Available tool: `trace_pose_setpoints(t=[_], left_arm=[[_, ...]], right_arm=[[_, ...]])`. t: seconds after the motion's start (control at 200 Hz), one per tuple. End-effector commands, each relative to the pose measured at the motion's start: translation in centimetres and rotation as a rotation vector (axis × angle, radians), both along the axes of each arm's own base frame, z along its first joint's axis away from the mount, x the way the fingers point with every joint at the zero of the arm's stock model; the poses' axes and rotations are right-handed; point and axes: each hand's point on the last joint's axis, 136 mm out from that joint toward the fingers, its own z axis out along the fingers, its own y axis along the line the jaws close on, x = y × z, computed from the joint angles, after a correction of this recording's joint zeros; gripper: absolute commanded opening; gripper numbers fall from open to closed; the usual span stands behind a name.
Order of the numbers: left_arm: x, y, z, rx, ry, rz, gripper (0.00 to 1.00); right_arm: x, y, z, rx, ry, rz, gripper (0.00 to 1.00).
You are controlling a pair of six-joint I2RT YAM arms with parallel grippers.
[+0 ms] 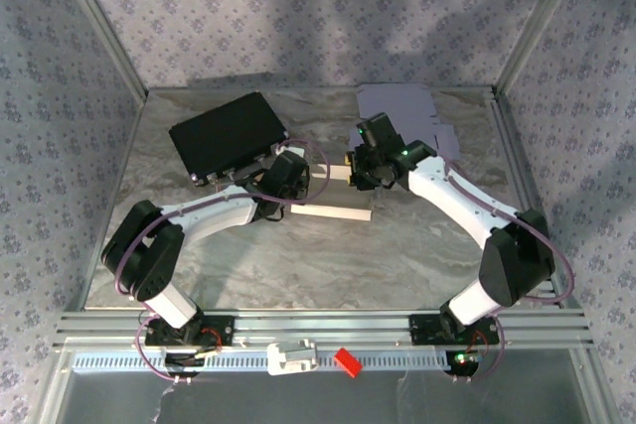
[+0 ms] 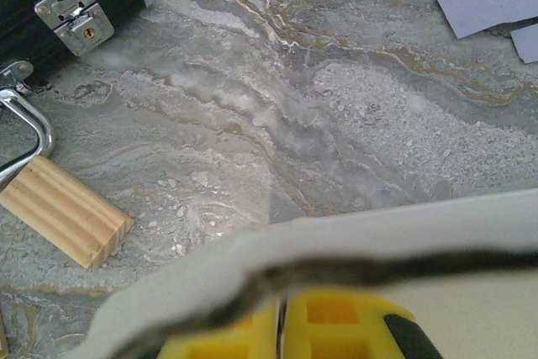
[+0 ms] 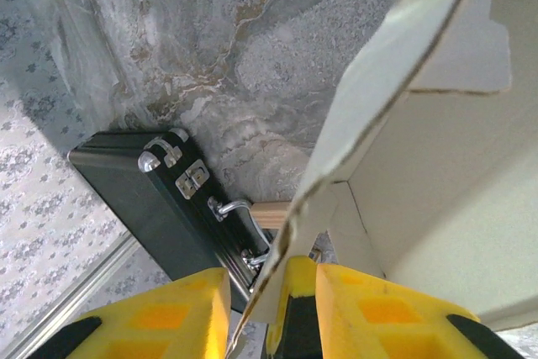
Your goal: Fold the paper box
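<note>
The white paper box (image 1: 338,212) lies at the middle of the table between my two grippers, partly raised. In the left wrist view its brown-edged wall (image 2: 378,241) crosses right in front of my left gripper (image 2: 284,325), whose yellow fingers are pressed together with their tips hidden behind it. From above, that gripper (image 1: 298,178) sits at the box's left end. My right gripper (image 3: 269,308) stands open around an upright flap of the box (image 3: 437,149). The flap rests against the right finger, with a gap to the left one. From above it (image 1: 356,171) is at the box's far right.
A black hard case (image 1: 227,134) with metal latches and a handle lies at the back left, close to the left gripper. A small wooden block (image 2: 63,212) sits beside its handle. Flat purple sheets (image 1: 397,106) lie at the back right. Metal rails frame the table.
</note>
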Motion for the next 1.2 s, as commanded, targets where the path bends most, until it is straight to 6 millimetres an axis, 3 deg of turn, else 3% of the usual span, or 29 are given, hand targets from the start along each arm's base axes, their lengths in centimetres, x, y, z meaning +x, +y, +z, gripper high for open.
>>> trace_pose_setpoints(t=[0.0, 0.17, 0.37, 0.555, 0.755, 0.78, 0.885, 1.194], left_arm=[[-1.1, 0.5, -0.7, 0.027, 0.026, -0.003, 0.00], [-1.1, 0.5, -0.6, 0.025, 0.023, 0.001, 0.00], [-1.1, 0.4, -0.6, 0.018, 0.024, 0.003, 0.00], [-1.7, 0.6, -0.6, -0.007, 0.034, 0.009, 0.00], [-2.6, 0.8, 0.1, -0.041, 0.047, 0.012, 0.16], [-2.7, 0.8, 0.2, -0.043, 0.048, 0.013, 0.18], [-3.5, 1.2, 0.7, -0.067, 0.058, 0.017, 0.29], [-7.4, 2.5, 0.1, -0.132, 0.144, -0.005, 0.36]], right_arm=[[0.5, 0.0, 0.0, 0.014, 0.022, -0.016, 0.33], [0.8, 0.1, 0.3, 0.021, 0.018, -0.008, 0.27], [-0.4, 0.0, -0.5, 0.023, 0.053, 0.011, 0.10], [-1.5, -0.3, -1.2, 0.027, 0.072, 0.023, 0.05], [-2.3, -0.4, -1.4, 0.018, 0.071, 0.065, 0.00], [-3.0, -0.8, -2.7, 0.000, 0.098, 0.069, 0.00], [-3.6, -1.1, -3.3, -0.006, 0.102, 0.088, 0.00], [-5.2, -1.6, -5.0, -0.028, 0.114, 0.136, 0.00]])
